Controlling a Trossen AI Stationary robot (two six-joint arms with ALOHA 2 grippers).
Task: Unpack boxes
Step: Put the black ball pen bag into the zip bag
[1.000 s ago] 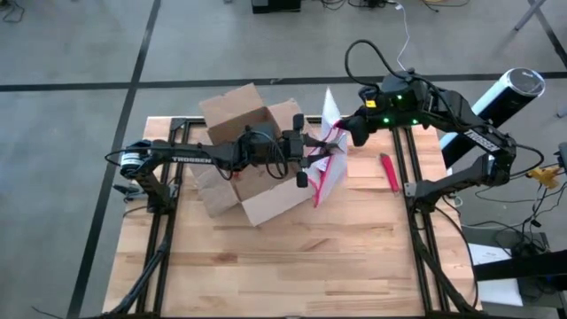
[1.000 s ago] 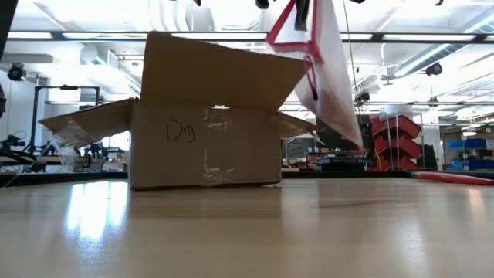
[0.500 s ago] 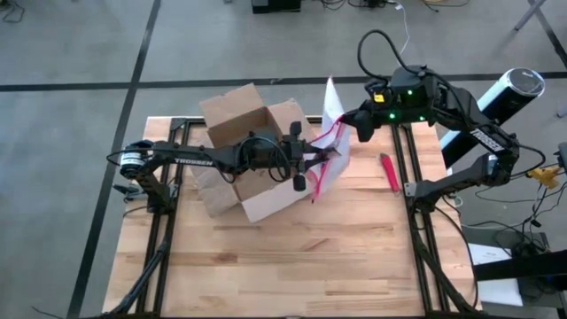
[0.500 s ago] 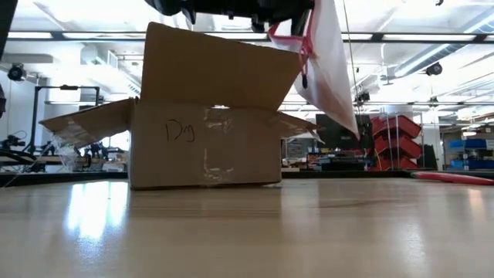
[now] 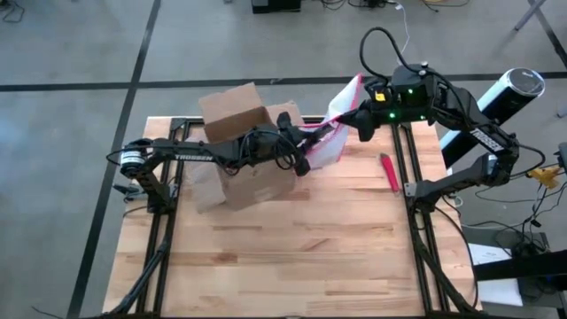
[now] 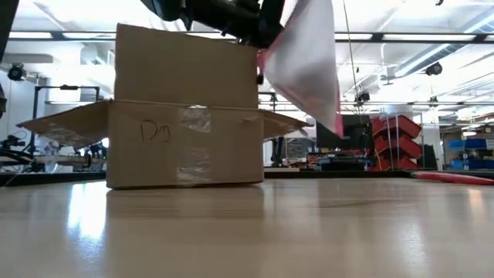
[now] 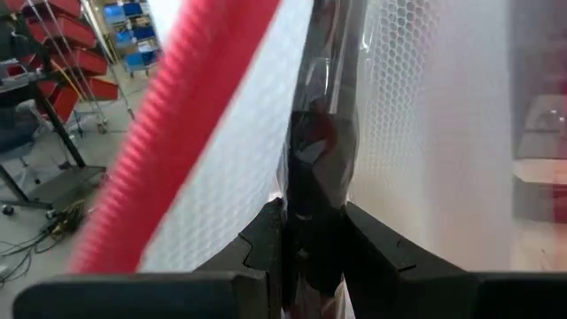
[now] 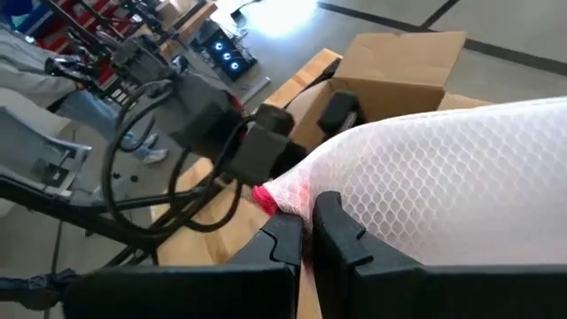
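Since a second ago, the cardboard box [image 5: 237, 146] has slid toward the left side of the table [image 5: 292, 257], and the pink-edged mesh pouch [image 5: 330, 133] has tipped from upright to a slanted stretch between the two arms. Left gripper [image 5: 304, 161] reaches across the open box and has its fingers [image 7: 306, 239] pinched together on the pouch's upper edge; right gripper [image 5: 361, 120] is clamped on that edge too. A red tool [image 5: 388, 172] lies on the table near the right arm.

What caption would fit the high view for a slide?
Both grippers, left and right, hold a pink-edged pouch in the air beside the open box.
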